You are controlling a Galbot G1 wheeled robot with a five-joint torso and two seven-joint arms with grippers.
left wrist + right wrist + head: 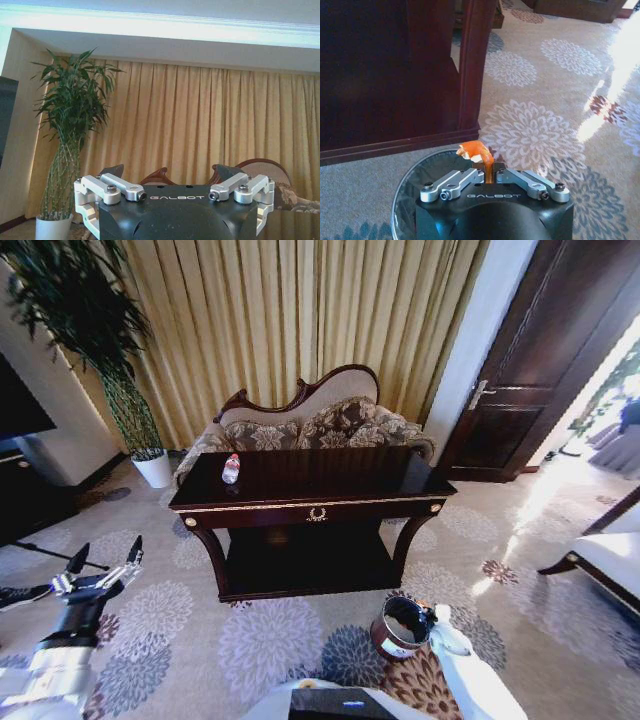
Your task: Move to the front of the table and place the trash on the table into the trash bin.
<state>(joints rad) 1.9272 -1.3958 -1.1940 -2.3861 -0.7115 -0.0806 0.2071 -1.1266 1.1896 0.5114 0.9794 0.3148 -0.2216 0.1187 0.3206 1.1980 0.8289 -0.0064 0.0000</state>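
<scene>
Table (pixel 330 480): dark, glossy, gold-trimmed, standing on the flower-patterned carpet (pixel 270 640) directly ahead of the robot, with a patterned sofa (pixel 300 425) behind it and yellow curtains (pixel 280 320) beyond. A clear bottle (pixel 231 469) with a red cap stands upright on the table top near the robot's left end, well apart from both arms.

Trash bin (pixel 400 628): round, dark brown, with a shiny metal rim, standing on the carpet in front of the table, off its right front leg (pixel 470 65).

Right gripper (pixel 490 172): positioned directly above the bin opening; the bin rim (pixel 402 180) curves beneath it in the right wrist view. Its fingers are closed on an orange scrap (pixel 476 152), which projects from between the fingertips over the bin. In the head view the right arm (pixel 465 665) reaches to the bin's edge.

Left gripper (pixel 103 565): held raised at the robot's left side above the carpet, well apart from the table, fingers spread wide with nothing between them. The left wrist view looks past it to the curtains and a tall potted plant (pixel 70 130) in a white pot (pixel 52 226).
</scene>
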